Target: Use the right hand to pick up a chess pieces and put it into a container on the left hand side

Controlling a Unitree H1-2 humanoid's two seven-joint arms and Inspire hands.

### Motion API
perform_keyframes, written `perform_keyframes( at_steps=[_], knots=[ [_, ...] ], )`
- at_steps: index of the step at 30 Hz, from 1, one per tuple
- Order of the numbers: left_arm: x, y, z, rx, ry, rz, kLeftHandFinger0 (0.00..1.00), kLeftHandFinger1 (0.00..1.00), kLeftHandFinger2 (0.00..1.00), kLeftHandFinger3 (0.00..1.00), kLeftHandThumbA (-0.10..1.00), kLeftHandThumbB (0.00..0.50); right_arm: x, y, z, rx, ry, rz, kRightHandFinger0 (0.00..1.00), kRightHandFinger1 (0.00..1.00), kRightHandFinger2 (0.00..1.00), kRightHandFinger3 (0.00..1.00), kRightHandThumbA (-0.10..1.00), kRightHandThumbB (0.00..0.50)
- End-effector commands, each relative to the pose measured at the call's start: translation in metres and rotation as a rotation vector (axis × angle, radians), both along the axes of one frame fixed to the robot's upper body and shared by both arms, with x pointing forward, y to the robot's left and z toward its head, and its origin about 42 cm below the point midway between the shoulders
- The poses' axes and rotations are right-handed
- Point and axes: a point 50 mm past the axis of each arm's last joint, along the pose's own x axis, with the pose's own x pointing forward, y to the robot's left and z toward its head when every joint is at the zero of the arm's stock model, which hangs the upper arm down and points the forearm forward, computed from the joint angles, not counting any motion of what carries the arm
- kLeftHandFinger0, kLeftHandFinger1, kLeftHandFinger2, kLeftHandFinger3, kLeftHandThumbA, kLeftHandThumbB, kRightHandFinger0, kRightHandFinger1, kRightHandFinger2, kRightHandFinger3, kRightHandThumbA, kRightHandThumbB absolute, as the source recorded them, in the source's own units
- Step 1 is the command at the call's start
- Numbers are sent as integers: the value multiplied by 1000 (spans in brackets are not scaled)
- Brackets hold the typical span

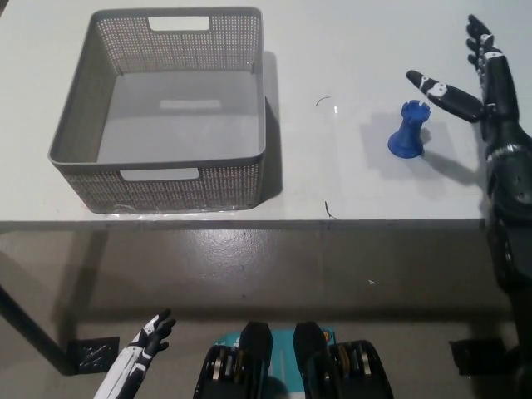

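A blue rook-shaped chess piece [409,130] stands upright on the white table [349,50], right of centre. My black right hand [470,79] hovers open just to the right of and slightly above the piece, its thumb reaching over the piece's top without touching it. A grey mesh basket [166,179] sits empty on the table's left side. My white left hand [143,345] hangs open at the bottom left, below the table's edge.
The table's front edge [249,223] runs across the middle of the picture, with bare floor below it. A few thin dark marks lie on the table between the basket and the chess piece.
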Motion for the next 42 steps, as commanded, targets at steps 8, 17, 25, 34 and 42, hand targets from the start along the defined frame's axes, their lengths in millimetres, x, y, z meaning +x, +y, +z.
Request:
perform_keyframes(
  at_steps=[8, 17, 25, 34, 42],
  knots=[
    [3, 3, 8, -14, -41, -13, 1000, 1000, 1000, 1000, 1000, 372, 36, 10, 20, -16, 12, -48, 1000, 1000, 1000, 1000, 1000, 401],
    [6, 4, 10, -2, -54, -11, 1000, 1000, 1000, 1000, 1000, 373, 35, 19, -11, -46, 98, -55, 1000, 1000, 1000, 1000, 1000, 406],
    [7, 4, 10, -5, -57, -14, 1000, 1000, 1000, 1000, 1000, 347, 29, 19, -32, -58, 153, -52, 1000, 1000, 1000, 1000, 1000, 386],
    [8, 4, 10, -6, -61, -13, 1000, 1000, 1000, 1000, 1000, 341, 22, 20, -54, -86, 236, -36, 1000, 1000, 1000, 1000, 1000, 406],
    [10, 4, 12, -3, -63, -17, 1000, 1000, 1000, 1000, 1000, 336, 20, 21, -63, -72, 271, -34, 1000, 1000, 1000, 1000, 1000, 390]
  ],
)
